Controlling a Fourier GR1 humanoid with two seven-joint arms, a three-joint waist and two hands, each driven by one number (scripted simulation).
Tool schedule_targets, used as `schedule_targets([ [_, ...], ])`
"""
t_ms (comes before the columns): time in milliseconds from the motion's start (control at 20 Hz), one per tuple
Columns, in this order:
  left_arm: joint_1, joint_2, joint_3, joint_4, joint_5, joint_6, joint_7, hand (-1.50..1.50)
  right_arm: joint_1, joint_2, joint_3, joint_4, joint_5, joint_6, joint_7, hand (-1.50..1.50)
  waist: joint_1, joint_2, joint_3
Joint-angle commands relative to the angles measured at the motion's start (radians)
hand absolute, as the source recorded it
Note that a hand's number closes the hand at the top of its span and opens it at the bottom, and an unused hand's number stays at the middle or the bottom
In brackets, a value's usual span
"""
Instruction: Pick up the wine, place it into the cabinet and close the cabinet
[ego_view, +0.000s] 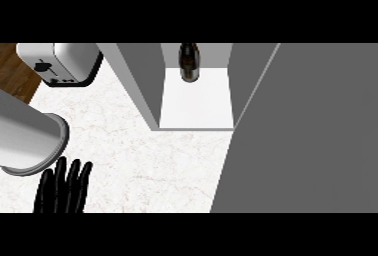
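Note:
A dark wine bottle (190, 61) stands upright inside the grey cabinet (140, 80), at the back of its white shelf floor (198, 105). The cabinet's grey door (310, 130) fills the right side of the head view, its edge running from the top right of the opening down to the lower middle. My left hand (65, 187) rests at the lower left over the counter, fingers straight and pointing up, holding nothing, well away from the bottle. The right hand does not show.
A silver toaster (63, 62) sits at the back left on the white marble counter (140, 160). A grey-white cylindrical object shows at the left edge. Brown wooden floor (15, 70) lies beyond the counter's left edge.

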Motion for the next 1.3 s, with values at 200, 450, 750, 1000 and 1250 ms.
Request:
schedule_targets([
  [200, 0.133, 0.089, 0.14, -0.084, 0.092, -0.088, -0.023, -1.5, 0.074, -0.028, 0.211, -0.235, -0.057, 0.053, 0.069, 1.5, -0.001, -0.007, -0.001],
  [450, 0.216, 0.168, 0.325, -0.065, 0.204, -0.249, -0.04, -1.5, 0.032, 0.037, 0.406, -0.138, 0.105, -0.003, 0.053, 1.5, 0.006, -0.004, -0.002],
  [750, 0.233, 0.196, 0.425, -0.055, 0.241, -0.293, -0.018, -1.5, -0.024, 0.043, 0.64, -0.14, 0.232, -0.204, 0.068, 1.5, -0.003, -0.008, -0.002],
  [1000, 0.265, 0.211, 0.494, 0.014, 0.287, -0.426, -0.033, -1.5, -0.158, 0.042, 0.72, -0.024, 0.323, -0.366, 0.015, 1.5, 0.007, -0.004, -0.003],
  [1250, 0.275, 0.229, 0.545, -0.024, 0.317, -0.429, 0.016, -1.5, -0.285, 0.04, 0.771, 0.009, 0.393, -0.502, 0.05, 1.5, 0.013, -0.006, -0.003],
])
